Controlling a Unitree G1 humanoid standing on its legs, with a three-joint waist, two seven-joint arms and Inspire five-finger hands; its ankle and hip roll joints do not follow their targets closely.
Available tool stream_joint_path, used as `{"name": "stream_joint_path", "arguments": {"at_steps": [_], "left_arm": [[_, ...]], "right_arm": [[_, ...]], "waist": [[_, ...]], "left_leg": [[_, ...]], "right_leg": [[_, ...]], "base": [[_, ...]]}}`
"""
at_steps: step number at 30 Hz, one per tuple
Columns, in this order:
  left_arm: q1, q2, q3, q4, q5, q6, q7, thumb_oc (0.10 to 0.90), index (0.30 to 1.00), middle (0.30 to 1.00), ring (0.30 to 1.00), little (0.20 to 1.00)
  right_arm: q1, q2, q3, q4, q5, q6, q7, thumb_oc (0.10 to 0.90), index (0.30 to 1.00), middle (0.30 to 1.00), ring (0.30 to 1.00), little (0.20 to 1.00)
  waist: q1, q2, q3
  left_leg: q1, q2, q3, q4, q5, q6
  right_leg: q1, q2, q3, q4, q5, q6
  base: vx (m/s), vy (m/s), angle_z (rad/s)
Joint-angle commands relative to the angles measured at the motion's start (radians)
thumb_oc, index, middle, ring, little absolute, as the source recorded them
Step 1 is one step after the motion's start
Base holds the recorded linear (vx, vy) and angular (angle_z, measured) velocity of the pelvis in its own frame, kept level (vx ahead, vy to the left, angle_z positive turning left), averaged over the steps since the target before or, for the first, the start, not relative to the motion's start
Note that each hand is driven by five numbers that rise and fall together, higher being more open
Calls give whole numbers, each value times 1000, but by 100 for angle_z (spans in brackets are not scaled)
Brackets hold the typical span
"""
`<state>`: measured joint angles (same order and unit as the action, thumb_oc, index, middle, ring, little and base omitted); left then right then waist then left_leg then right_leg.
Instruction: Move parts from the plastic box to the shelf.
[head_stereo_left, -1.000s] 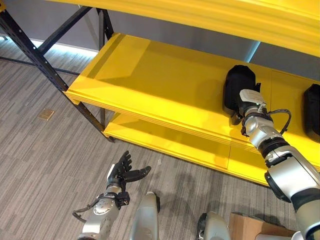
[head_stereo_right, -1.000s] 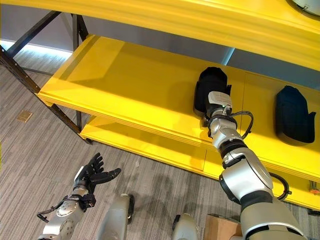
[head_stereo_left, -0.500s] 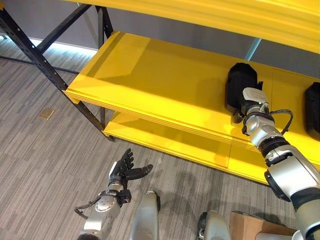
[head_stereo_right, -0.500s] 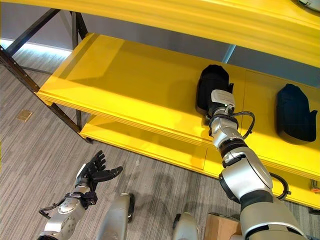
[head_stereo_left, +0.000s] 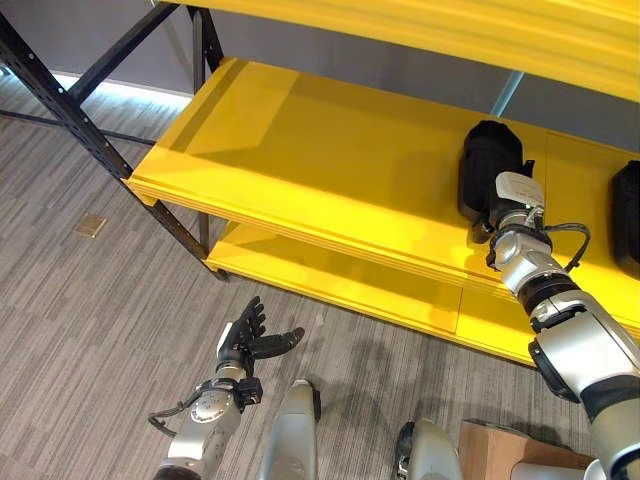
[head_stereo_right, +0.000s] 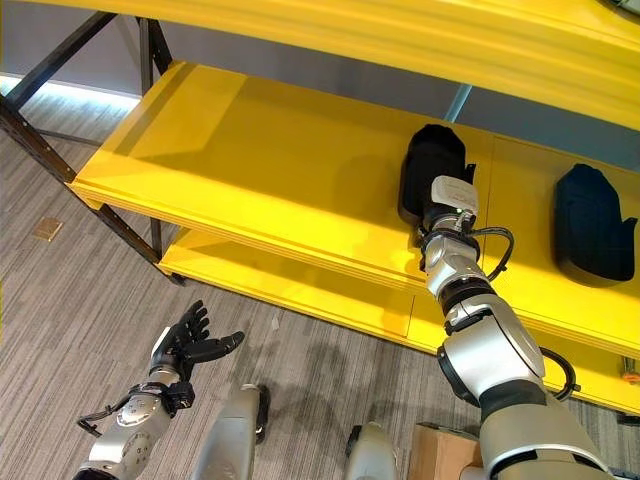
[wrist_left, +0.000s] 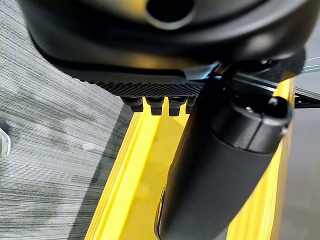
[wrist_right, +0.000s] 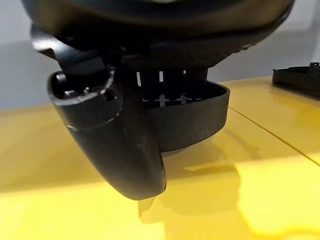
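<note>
A black moulded part (head_stereo_left: 487, 165) rests on the yellow middle shelf board (head_stereo_left: 320, 170), toward its right. My right hand (wrist_right: 150, 30) is shut on this part: the thumb (wrist_right: 115, 145) hooks under its near rim (wrist_right: 200, 120) and the fingers reach over it. In the eye views the hand is mostly hidden behind the wrist and the part (head_stereo_right: 432, 170). My left hand (head_stereo_left: 245, 343) hangs low over the grey floor, fingers spread and holding nothing, its thumb (wrist_left: 220, 165) sticking out.
A second black part (head_stereo_right: 592, 225) lies further right on the same board. A lower yellow board (head_stereo_left: 330, 285) sits beneath, and another yellow board spans the top. A black slanted frame post (head_stereo_left: 70, 110) stands at the left. A cardboard box (head_stereo_left: 510, 455) shows at bottom right.
My right hand has pushed the black part slightly deeper onto the shelf and to the right. The view has shifted a little. The left hand has barely moved.
</note>
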<state>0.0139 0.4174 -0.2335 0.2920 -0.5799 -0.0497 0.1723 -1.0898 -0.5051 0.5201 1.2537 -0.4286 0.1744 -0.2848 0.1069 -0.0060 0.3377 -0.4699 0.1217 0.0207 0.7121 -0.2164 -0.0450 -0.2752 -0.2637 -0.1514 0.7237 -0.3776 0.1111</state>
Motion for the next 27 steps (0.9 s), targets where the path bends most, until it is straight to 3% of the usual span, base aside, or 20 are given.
{"name": "stream_joint_path", "arguments": {"at_steps": [1, 27], "left_arm": [[-37, 47, -20, -120, 21, -84, 19, 900, 1000, 1000, 1000, 1000], [-29, 47, -21, -100, 21, -89, 9, 900, 1000, 1000, 1000, 1000]], "right_arm": [[-81, -105, -31, 37, -11, 53, -109, 400, 300, 300, 300, 300], [-38, -61, -17, 56, -4, 29, -45, 400, 300, 300, 300, 300]], "waist": [[-7, 14, -39], [3, 16, -40]], "left_leg": [[27, 129, -111, -41, 45, -74], [16, 127, -118, -36, 48, -76]], "right_leg": [[39, -8, 14, -27, 65, -11], [34, -12, 9, -22, 67, -10]], "base": [[0, 0, 0], [0, 0, 0]]}}
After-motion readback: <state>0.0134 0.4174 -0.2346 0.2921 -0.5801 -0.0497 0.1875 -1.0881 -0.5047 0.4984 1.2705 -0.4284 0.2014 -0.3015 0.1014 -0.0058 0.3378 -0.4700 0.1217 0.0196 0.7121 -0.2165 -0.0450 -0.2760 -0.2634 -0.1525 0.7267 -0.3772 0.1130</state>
